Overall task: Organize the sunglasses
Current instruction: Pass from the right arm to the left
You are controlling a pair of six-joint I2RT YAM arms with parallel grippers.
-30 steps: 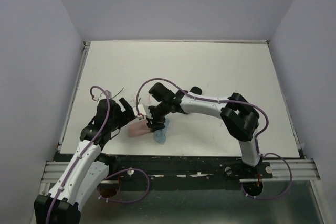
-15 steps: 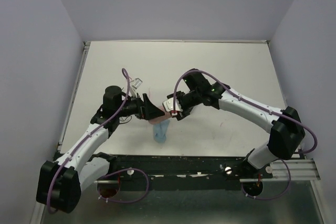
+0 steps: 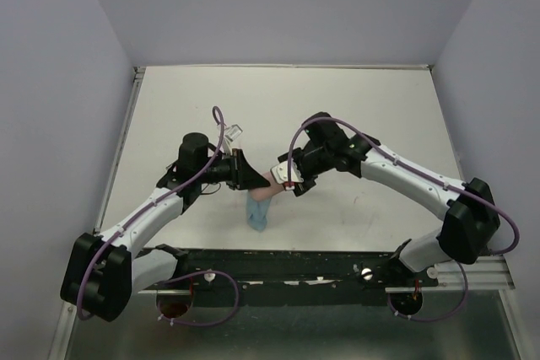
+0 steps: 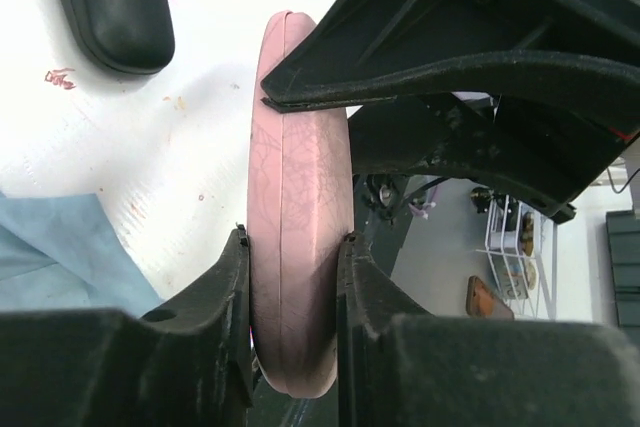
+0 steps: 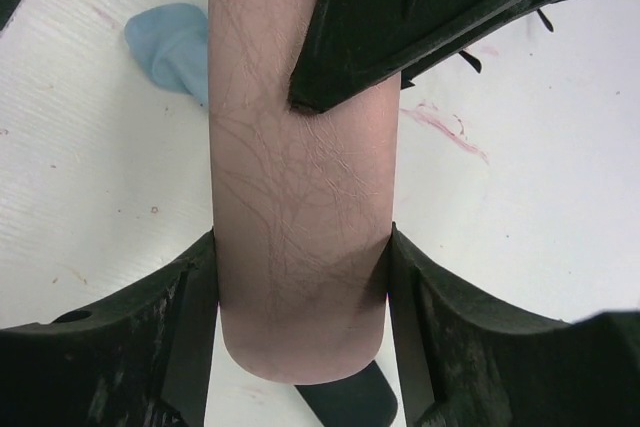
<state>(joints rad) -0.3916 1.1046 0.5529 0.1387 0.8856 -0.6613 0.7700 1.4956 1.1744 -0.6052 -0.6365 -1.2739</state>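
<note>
Over the white table (image 3: 380, 107), left gripper (image 3: 251, 178) and right gripper (image 3: 288, 180) both clamped the pink case (image 3: 268, 185), probably to open it.

Seen from above, the pink case (image 3: 264, 194) is mostly hidden between the left gripper (image 3: 253, 181) and right gripper (image 3: 286, 181); the black case (image 4: 110, 2) and blue cloth (image 4: 60, 247) run off the left wrist view's edges.

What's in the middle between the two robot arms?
A pink case spans the gap. The left end effector and the right end effector are each shut on one end of it. The top view shows this.
</note>
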